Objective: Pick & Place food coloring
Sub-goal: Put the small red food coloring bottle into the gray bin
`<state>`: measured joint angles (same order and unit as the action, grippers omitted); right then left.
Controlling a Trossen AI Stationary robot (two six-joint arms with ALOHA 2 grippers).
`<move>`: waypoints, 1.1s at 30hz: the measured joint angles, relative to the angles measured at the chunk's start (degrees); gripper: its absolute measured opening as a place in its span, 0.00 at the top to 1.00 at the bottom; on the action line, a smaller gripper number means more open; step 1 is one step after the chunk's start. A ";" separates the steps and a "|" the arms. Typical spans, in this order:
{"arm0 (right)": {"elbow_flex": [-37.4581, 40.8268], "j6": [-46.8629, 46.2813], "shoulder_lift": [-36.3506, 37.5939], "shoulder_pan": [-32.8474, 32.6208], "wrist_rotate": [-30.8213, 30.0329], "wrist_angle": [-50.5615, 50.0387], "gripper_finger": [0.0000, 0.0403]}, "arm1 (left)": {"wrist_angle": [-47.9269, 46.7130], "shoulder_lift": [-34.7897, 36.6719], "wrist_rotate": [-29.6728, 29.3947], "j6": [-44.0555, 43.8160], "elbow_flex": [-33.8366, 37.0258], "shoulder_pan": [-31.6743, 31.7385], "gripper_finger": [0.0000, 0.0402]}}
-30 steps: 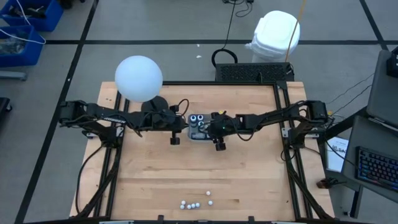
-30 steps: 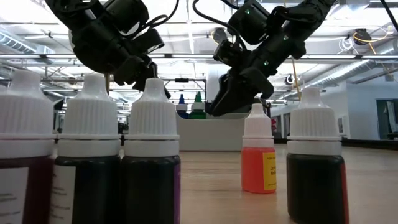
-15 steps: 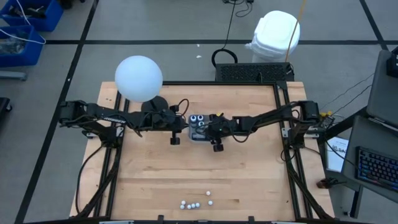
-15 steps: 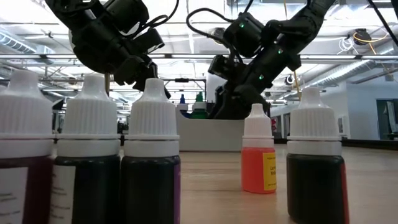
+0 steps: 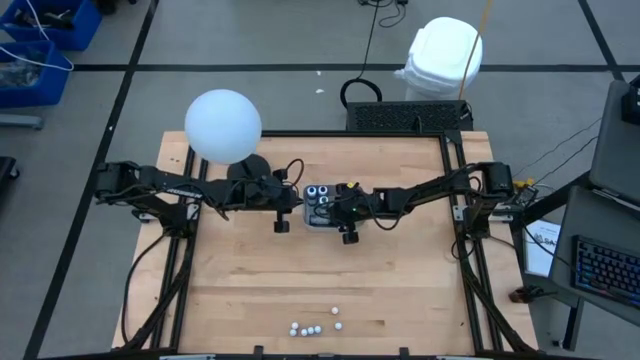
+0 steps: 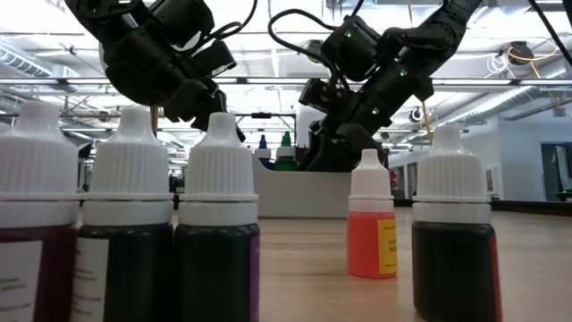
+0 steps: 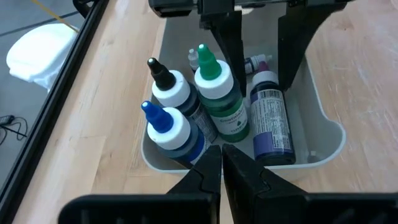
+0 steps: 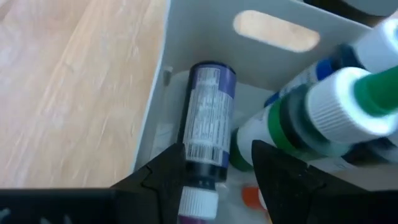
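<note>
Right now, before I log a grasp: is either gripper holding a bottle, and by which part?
Neither. The right gripper stands open over the lying purple bottle in the tray; the left gripper is shut and empty.

The right gripper (image 5: 333,205) is sinking lower into the grey tray (image 5: 322,219), its fingers straddling a lying purple bottle (image 8: 205,118).
</note>
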<state>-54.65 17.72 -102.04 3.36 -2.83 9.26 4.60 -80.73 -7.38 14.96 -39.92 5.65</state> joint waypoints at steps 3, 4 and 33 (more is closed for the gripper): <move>0.13 0.33 1.93 -0.20 -0.21 -0.63 0.57 | 0.02 0.00 0.00 0.11 0.00 0.00 0.94; 0.15 0.63 3.07 -0.36 -0.30 -0.96 0.57 | 0.02 0.00 0.00 0.13 0.00 -0.02 0.94; 0.81 -19.01 15.49 -25.54 -6.08 -7.98 0.58 | 17.82 0.00 -2.86 -4.72 -0.02 -13.19 0.94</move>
<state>-53.84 -1.30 -86.55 -22.18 -8.91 1.28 22.42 -80.73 -10.23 10.24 -39.94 -7.54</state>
